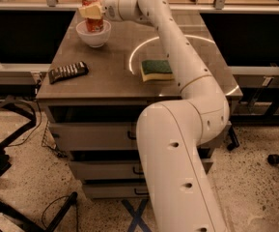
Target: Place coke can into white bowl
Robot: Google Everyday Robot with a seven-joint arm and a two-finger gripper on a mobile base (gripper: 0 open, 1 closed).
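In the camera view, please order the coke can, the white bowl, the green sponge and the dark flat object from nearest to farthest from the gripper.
The gripper is over the far left corner of the table.
1. coke can: in its grip, standing in the bowl.
2. white bowl: directly below.
3. dark flat object: left front.
4. green sponge: front middle, farther right.

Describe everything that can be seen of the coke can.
The coke can is a red cylinder with a silver top, seemingly metal. It stands upright, its lower part inside the white bowl near a far corner of the table. The gripper is closed around its middle, hiding part of the side. Whether its base rests on the bowl cannot be seen.
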